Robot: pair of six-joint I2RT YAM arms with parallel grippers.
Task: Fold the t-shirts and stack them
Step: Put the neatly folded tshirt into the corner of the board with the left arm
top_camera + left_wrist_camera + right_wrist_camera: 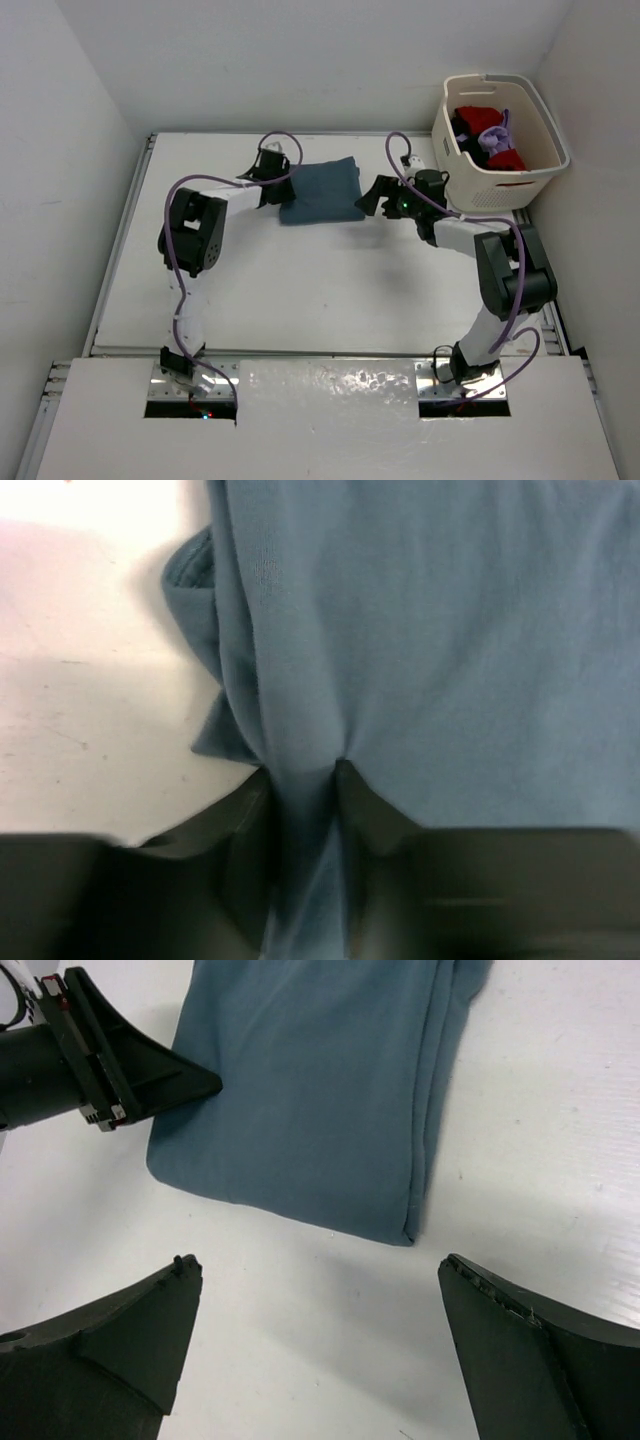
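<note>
A folded teal-blue t-shirt (322, 190) lies flat on the far middle of the table. My left gripper (274, 182) is at its left edge. In the left wrist view the left gripper (303, 772) is shut on a pinched ridge of the teal-blue t-shirt (430, 630). My right gripper (372, 196) hovers just off the shirt's right edge. In its own view the right gripper (320, 1270) is wide open over bare table, with the shirt (310, 1090) a little beyond its fingertips. Red (508, 160), lavender (494, 135) and black (462, 125) t-shirts sit bundled in the basket.
A cream laundry basket (500, 188) stands at the far right corner, close behind the right arm. Grey walls close in the table on the left, back and right. White table (330, 290) stretches between the shirt and the arm bases.
</note>
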